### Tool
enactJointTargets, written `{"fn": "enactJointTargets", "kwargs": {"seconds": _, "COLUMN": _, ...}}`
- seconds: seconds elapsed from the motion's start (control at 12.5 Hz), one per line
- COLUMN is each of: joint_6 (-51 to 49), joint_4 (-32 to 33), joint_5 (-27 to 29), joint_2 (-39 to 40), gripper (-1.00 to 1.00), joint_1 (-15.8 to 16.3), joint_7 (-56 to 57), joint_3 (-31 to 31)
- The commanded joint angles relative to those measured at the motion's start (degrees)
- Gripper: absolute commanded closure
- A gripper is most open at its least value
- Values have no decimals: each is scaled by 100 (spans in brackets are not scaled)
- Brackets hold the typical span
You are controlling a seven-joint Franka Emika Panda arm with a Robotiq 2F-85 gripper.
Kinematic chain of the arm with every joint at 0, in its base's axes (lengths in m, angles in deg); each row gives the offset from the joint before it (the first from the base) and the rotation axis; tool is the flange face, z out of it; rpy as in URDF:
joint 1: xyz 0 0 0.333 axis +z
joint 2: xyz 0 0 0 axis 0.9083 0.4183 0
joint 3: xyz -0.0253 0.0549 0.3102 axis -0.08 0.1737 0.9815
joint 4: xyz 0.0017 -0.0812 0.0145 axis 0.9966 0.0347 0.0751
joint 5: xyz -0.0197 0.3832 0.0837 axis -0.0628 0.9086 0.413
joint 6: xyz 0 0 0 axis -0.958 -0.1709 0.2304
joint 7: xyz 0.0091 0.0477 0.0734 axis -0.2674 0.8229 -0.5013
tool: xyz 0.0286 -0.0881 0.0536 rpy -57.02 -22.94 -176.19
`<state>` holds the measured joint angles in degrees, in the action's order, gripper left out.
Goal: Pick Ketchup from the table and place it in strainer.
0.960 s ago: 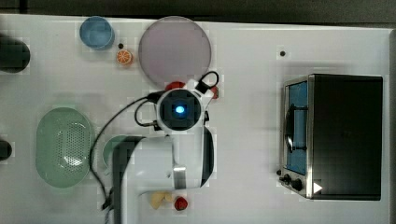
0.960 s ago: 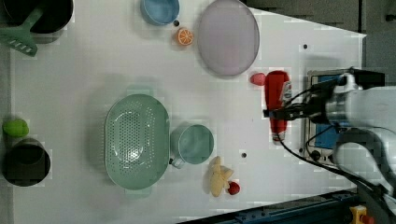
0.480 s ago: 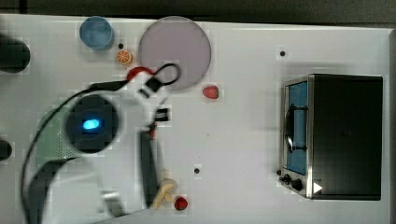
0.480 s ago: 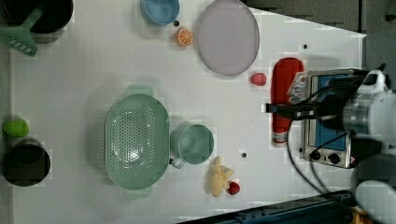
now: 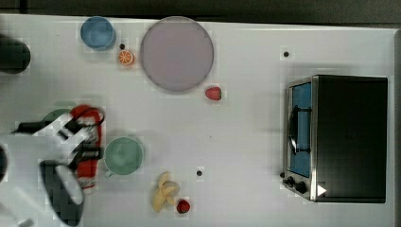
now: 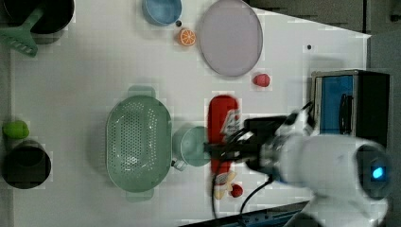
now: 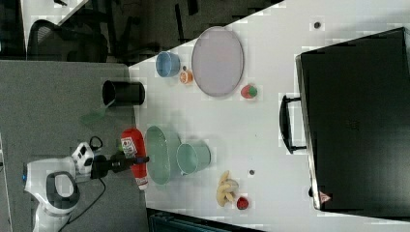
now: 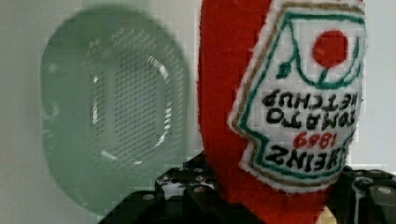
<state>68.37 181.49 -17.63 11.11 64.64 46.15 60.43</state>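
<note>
The Ketchup (image 6: 221,118), a red plush bottle with a white label, hangs above the table with my gripper (image 6: 222,150) shut across its middle. In the top view the Ketchup (image 5: 89,168) sits at the left under my arm, just left of the green mug (image 5: 123,155). A sliver of the strainer (image 5: 56,114) peeks out beside it there. The left view has the mint-green strainer (image 6: 138,142) left of the mug (image 6: 191,146). In the right view the Ketchup (image 7: 135,142) hovers beside the strainer (image 7: 157,154). The wrist view has the Ketchup (image 8: 224,93) close up and the strainer (image 8: 112,112) below, off to one side.
A purple plate (image 5: 176,53), blue bowl (image 5: 97,33) and orange slice (image 5: 125,57) lie at the back. A strawberry (image 5: 213,93), a banana (image 5: 164,191) with another strawberry (image 5: 183,206), a toaster oven (image 5: 340,137) and a black cup (image 5: 13,54) also stand on the table.
My arm has swung to the top view's left, carrying the Ketchup from beside the purple plate across the table to the mug and strainer.
</note>
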Motion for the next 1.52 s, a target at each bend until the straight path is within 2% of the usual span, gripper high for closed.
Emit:
{"fn": "enactJointTargets", "kwargs": {"seconds": 0.08, "joint_6": 661, "joint_4": -84, "joint_5": 3, "joint_2": 328, "gripper": -25, "joint_1": -74, "joint_7": -1526, "joint_3": 317}}
{"fn": "enactJointTargets", "kwargs": {"seconds": 0.32, "joint_6": 1540, "joint_4": -88, "joint_5": -11, "joint_2": 992, "gripper": -25, "joint_1": -8, "joint_7": -2109, "joint_3": 545}}
{"fn": "enactJointTargets", "kwargs": {"seconds": 0.4, "joint_6": 1717, "joint_4": -88, "joint_5": -12, "joint_2": 1223, "gripper": -33, "joint_1": 31, "joint_7": -2179, "joint_3": 557}}
{"fn": "enactJointTargets", "kwargs": {"seconds": 0.64, "joint_6": 2262, "joint_4": -100, "joint_5": -148, "joint_2": 1842, "gripper": -97, "joint_1": 113, "joint_7": -2179, "joint_3": 556}}
{"fn": "enactJointTargets", "kwargs": {"seconds": 0.8, "joint_6": 2411, "joint_4": -115, "joint_5": -223, "joint_2": 1902, "gripper": -100, "joint_1": 125, "joint_7": -2185, "joint_3": 558}}
{"fn": "enactJointTargets", "kwargs": {"seconds": 0.96, "joint_6": 2264, "joint_4": -115, "joint_5": -205, "joint_2": 1712, "gripper": -100, "joint_1": 32, "joint_7": -2199, "joint_3": 532}}
{"fn": "enactJointTargets", "kwargs": {"seconds": 1.12, "joint_6": 1623, "joint_4": -119, "joint_5": -199, "joint_2": 1329, "gripper": -100, "joint_1": -185, "joint_7": -2199, "joint_3": 494}}
{"fn": "enactJointTargets", "kwargs": {"seconds": 1.36, "joint_6": 478, "joint_4": -120, "joint_5": -199, "joint_2": 559, "gripper": -100, "joint_1": -665, "joint_7": -2184, "joint_3": 321}}
{"fn": "enactJointTargets", "kwargs": {"seconds": 1.52, "joint_6": 80, "joint_4": -122, "joint_5": -199, "joint_2": -13, "gripper": -100, "joint_1": -966, "joint_7": -2185, "joint_3": 5}}
